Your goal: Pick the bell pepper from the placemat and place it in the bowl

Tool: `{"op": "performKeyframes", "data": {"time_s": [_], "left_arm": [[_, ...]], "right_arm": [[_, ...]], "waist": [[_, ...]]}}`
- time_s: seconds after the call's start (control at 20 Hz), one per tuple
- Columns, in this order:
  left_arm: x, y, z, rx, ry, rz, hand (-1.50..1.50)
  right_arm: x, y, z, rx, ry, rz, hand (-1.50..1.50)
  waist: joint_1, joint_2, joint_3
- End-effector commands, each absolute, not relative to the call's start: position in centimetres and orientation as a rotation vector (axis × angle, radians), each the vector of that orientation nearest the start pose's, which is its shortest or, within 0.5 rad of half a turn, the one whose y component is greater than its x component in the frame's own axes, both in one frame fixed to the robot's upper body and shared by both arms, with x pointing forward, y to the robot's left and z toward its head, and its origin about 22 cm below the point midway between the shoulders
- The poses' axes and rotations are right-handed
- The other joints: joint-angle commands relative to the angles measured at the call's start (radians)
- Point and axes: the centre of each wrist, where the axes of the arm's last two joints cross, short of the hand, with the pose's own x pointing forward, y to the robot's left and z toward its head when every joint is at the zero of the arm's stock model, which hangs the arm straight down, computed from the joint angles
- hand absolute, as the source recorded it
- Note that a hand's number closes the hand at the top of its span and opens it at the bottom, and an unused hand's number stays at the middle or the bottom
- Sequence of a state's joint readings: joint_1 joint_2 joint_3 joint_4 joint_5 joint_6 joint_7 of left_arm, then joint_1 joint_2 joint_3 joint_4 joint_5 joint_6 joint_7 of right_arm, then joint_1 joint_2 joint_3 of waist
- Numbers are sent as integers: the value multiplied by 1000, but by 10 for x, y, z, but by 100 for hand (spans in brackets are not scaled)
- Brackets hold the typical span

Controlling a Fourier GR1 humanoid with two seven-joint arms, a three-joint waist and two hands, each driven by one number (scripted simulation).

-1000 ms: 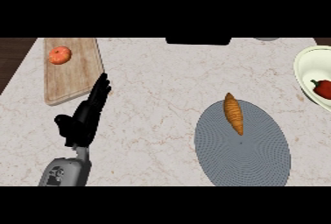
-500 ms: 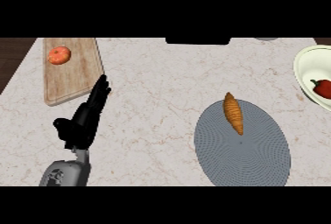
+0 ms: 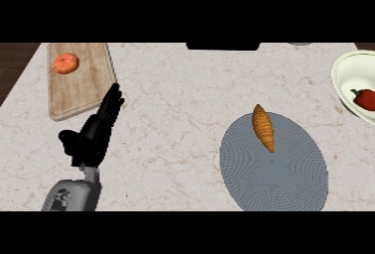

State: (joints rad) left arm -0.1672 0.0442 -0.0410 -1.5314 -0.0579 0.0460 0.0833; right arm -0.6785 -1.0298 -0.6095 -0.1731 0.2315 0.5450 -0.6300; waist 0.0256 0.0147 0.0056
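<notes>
The pale marble counter (image 3: 183,99) fills the view. On it, near and to the right, lies a round grey placemat (image 3: 282,173) with a ribbed surface. At the far left sits a wooden cutting board (image 3: 77,89), and at the far right edge a cream bowl (image 3: 345,79) is partly cut off by the view.

The left hand (image 3: 92,134) rests over the counter at the left, just beside the near end of the board, its fingers straight and pointing away, holding nothing. The right hand shows nowhere, so its state cannot be told.

A golden-brown, tapered pastry, seemingly a croissant (image 3: 263,127), lies across the far rim of the placemat, partly on it and partly on the counter. A round orange-red fruit, perhaps a tomato (image 3: 65,63), sits on the far part of the board.

The red bell pepper (image 3: 365,99) lies inside the bowl, against its visible wall, not on the placemat. Judged from this layout, the task looks complete: the pepper is in the bowl and no hand touches it. Nothing plainly remains to be done.
</notes>
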Motion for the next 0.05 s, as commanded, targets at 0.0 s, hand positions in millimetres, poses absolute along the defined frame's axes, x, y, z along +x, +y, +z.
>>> {"op": "performKeyframes", "data": {"time_s": [0.0], "left_arm": [[278,210,20,51,-1602,-120,0]], "right_arm": [[248,-596,139,-327,-1741,140,-150]], "waist": [[-2,-2,-1]]}}
